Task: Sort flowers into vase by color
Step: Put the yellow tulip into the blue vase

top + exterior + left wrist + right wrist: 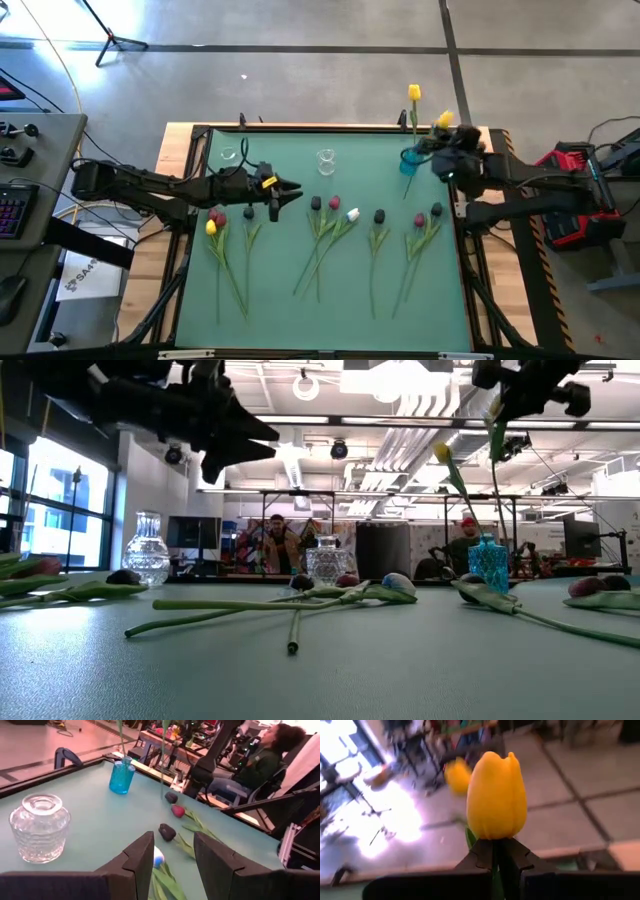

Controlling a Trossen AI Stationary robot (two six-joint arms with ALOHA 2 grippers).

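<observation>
Apart from partly readable print on the white box in the high view, no text, label, brand or number can be read in any view.

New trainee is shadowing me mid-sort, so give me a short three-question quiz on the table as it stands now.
1. True or false: the right gripper is shut on a yellow artificial tulip.
2. Which vessel already holds a yellow tulip? A) blue glass vase B) round clear glass vase C) small clear glass
3. Fill in: the left gripper hovers over the green table, holding ____.

Key: 1 true; 2 A; 3 nothing.
</observation>
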